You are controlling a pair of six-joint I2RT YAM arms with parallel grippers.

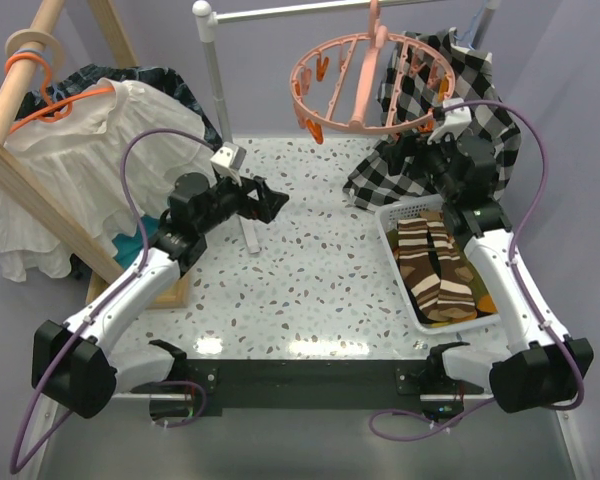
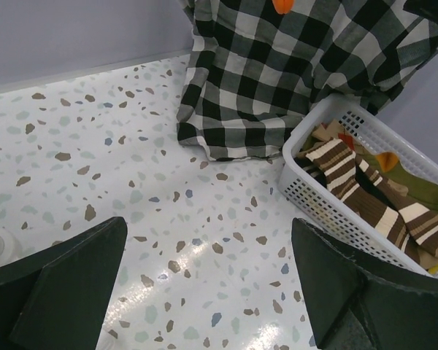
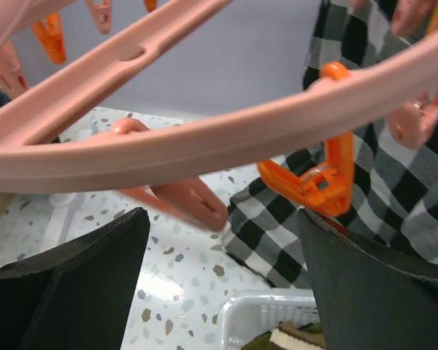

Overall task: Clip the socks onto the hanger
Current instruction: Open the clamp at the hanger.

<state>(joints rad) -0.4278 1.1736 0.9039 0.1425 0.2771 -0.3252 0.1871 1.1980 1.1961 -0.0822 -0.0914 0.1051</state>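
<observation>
At the near rim of the drying ring, the right gripper (image 3: pixel 223 219) hangs with its jaws spread wide and nothing held. An orange clip (image 3: pixel 321 182) dangles just beside its right finger, at about three o'clock in the wrist view, and a pink clip (image 3: pixel 179 197) hangs between the jaws. The hanger (image 1: pixel 365 95) runs across just above them, with the checked shirt (image 1: pixel 480 70) draped behind it.

The socks (image 1: pixel 435 265) are not up here. They lie in the white basket (image 1: pixel 395 262), at about six o'clock from this gripper in the top view and well below it. A brown striped pair lies on top, its long axis running roughly twelve to six.

The left gripper (image 1: pixel 275 200), also wide open and empty, hovers over the table (image 1: pixel 310 270); from it the socks lie at about four o'clock, well apart.

By my reading no sock is clipped yet, and the right arm is the nearer one: it would have to come down toward six o'clock and take a sock across its short width
</observation>
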